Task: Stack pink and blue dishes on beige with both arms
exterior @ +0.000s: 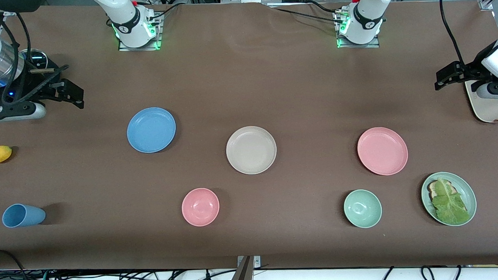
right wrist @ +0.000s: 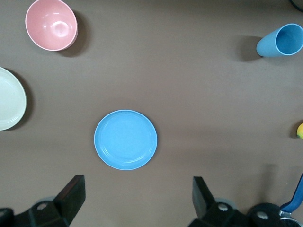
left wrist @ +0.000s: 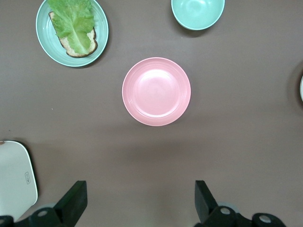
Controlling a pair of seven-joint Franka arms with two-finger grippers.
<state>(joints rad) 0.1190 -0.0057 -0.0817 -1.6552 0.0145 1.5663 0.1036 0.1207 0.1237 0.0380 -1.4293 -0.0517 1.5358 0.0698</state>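
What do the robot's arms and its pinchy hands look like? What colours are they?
Both arms are white with fat, rounded joints and black bands. Each base glows green, with little red parts and black cables trailing off. The left gripper and the right gripper are black, each with two chunky, angular fingers. The right arm also has a clear, shiny ring section near its wrist.

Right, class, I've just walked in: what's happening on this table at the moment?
Nothing is being handled yet. The pink plate, blue plate and beige plate lie apart on the table, beige in the middle, unstacked. The left tool hangs open over the table near the pink plate; the right tool hangs open near the blue one.
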